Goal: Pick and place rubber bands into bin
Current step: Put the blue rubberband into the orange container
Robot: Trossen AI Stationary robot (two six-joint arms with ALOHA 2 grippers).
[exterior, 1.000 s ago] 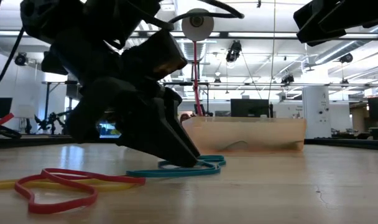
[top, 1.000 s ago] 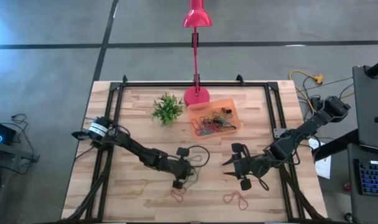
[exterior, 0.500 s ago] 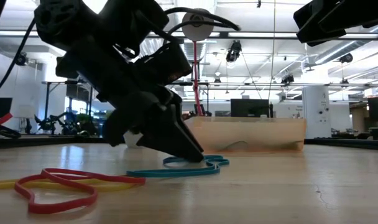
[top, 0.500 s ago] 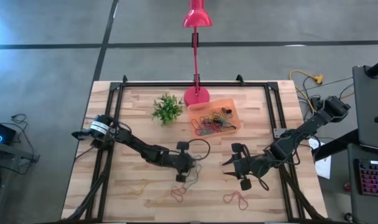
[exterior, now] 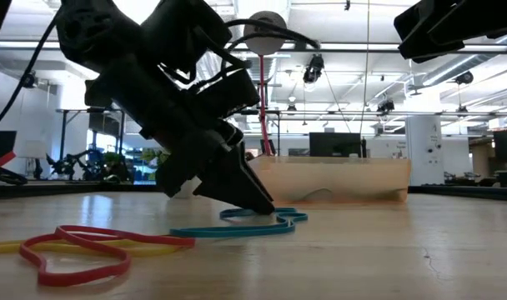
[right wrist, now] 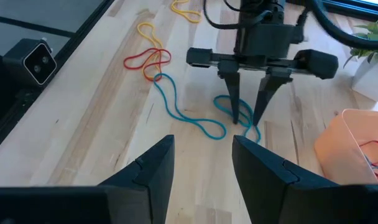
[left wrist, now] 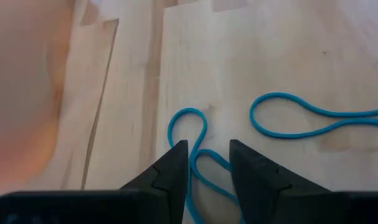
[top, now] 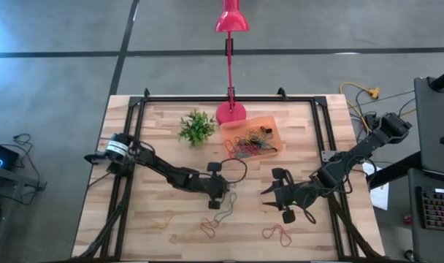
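High view showed the job partly done. Toward the table's [top: 309, 124] left front corner lay a thin yellow rubber loop [top: 162, 219], untouched. Next to it, near the front edge, sat a red rubber loop [top: 209, 227] tangled with an orange one. The left hand [top: 216, 201] was down on the table near the middle, its dark fingers [left wrist: 176, 168] spread a little and straddling a strand of the long teal rubber band [left wrist: 198, 152]; by the left wrist view the strand ran between the tips, not yet pinched. Further right along the front edge lay another red rubber loop [top: 279, 234], still loose. The right hand [top: 280, 193] hung above the table right of centre, its fingers spread and holding nothing. Toward the back edge, beside the round pink lamp base [top: 231, 113], the shallow translucent orange plastic bin [top: 269, 124] already held a heap of mixed-colour bands [top: 250, 145]. Judging from this, most bands were in; the teal one was not yet in hand, and roughly four loops remained on the table.
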